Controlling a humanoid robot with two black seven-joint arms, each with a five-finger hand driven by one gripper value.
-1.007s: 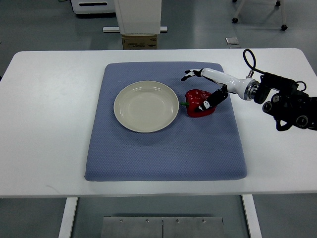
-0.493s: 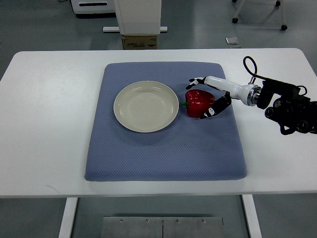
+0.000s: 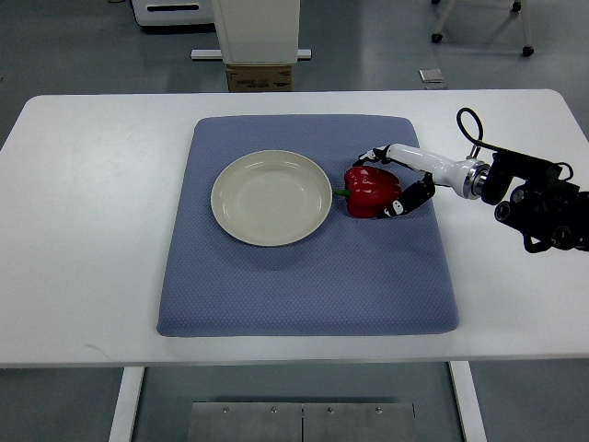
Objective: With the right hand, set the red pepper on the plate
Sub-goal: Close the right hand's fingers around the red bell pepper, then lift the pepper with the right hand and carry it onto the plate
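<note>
Grey floor (image 3: 92, 46) round the far side, with a white machine base (image 3: 256, 29), a cardboard box (image 3: 259, 77) under it and chair casters (image 3: 479, 32) top right. White table (image 3: 83, 212) fills most of the view, metal bracket (image 3: 302, 422) below its near edge. Blue mat (image 3: 304, 276) lies centred on the table, square to it. Cream plate (image 3: 271, 197) sits on the mat, left of middle, nothing on it.

Right arm (image 3: 538, 198) comes in from the right edge, black wrist block over bare table, a cable loop (image 3: 469, 124) at the wrist, white forearm reaching left over the mat edge. Right hand (image 3: 398, 180) is at the pepper (image 3: 372, 191): fingers (image 3: 372, 153) curl round its far side, thumb (image 3: 405, 201) wraps its near right side, both look touching, so a grasp closing on it. Can't tell if it is lifted; it looks to sit on the mat.

Pepper is just right of the plate, green stem (image 3: 340, 193) pointing at the rim, close but not on the plate.
</note>
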